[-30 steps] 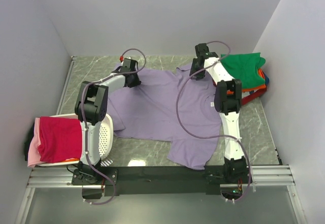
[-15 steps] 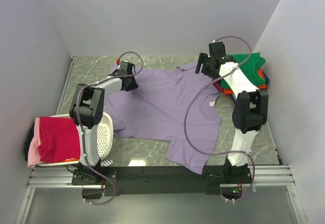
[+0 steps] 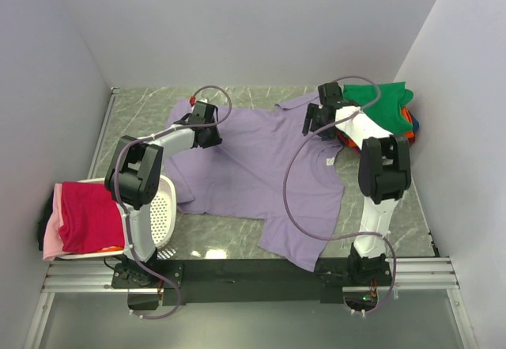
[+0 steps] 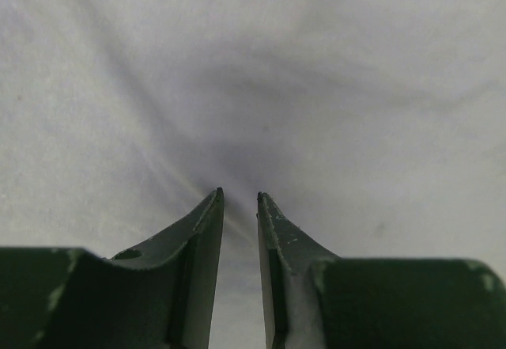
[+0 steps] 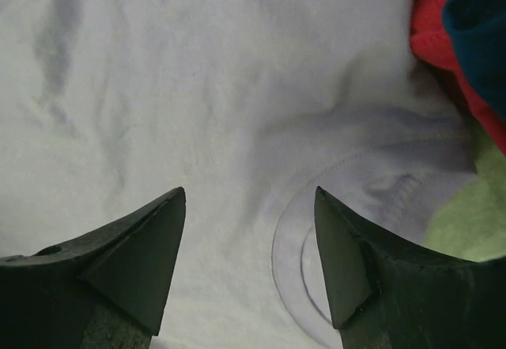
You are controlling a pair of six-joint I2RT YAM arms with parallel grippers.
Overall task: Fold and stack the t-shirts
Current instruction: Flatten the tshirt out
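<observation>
The lavender t-shirt [image 3: 261, 167] lies spread across the table's middle. My left gripper [image 3: 207, 124] sits low over its far left part. In the left wrist view its jaws [image 4: 239, 197] stand almost closed, empty just above the lavender cloth [image 4: 316, 88], and creases run toward the tips. My right gripper [image 3: 316, 119] is open just above the shirt's collar. The collar seam [image 5: 348, 167] lies between and beyond its fingertips [image 5: 251, 195]. A green shirt [image 3: 379, 100] tops a stack at the far right. A magenta-red shirt [image 3: 91, 214] lies over a pink one [image 3: 50, 242] at the left.
A white perforated basket [image 3: 162, 206] stands at the near left, under the magenta shirt. Orange, red and blue cloth [image 3: 407, 123] lie beneath the green shirt, close to the right wall. Red [image 5: 439, 17] and blue cloth [image 5: 482, 24] edge the right wrist view.
My right gripper swung right toward the stack, then came back left over the collar. My left gripper shifted slightly toward the near side over the shirt's far left part.
</observation>
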